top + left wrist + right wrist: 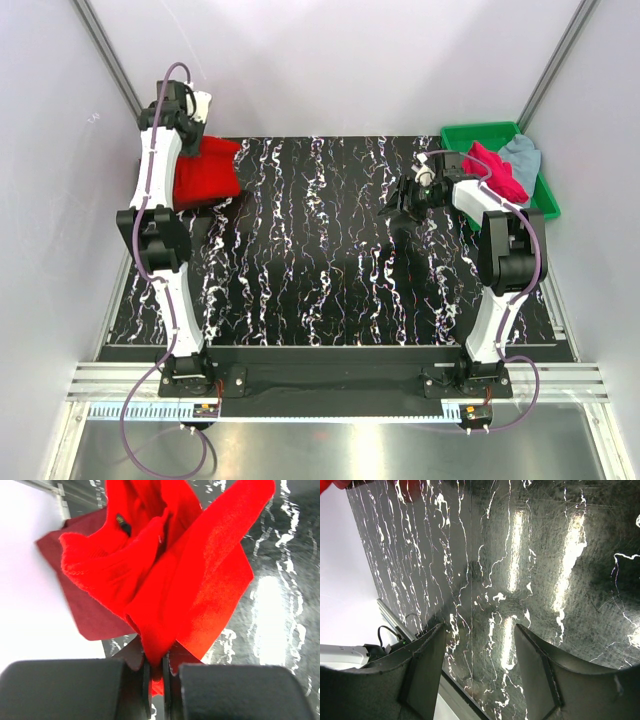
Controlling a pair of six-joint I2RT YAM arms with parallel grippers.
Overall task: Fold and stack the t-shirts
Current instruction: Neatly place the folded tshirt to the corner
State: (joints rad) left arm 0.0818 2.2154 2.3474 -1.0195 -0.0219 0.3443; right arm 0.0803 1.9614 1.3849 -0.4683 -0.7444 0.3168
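At far left, left end effector (156,672) pinches one red t-shirt (190,580) — right end effector (479,632) gapes wide.

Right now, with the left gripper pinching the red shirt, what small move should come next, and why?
Probably move the left gripper left, still holding the red shirt, to bring it over the maroon one: its jaws are shut on the bright red t-shirt, which is bunched partly over the maroon t-shirt lying flat below.

A black table top veined with white (330,250) fills the middle. At its far right corner sits a green plastic tray (478,129). Pale walls (330,60) enclose the table, and a metal rail (110,384) runs along its near edge.
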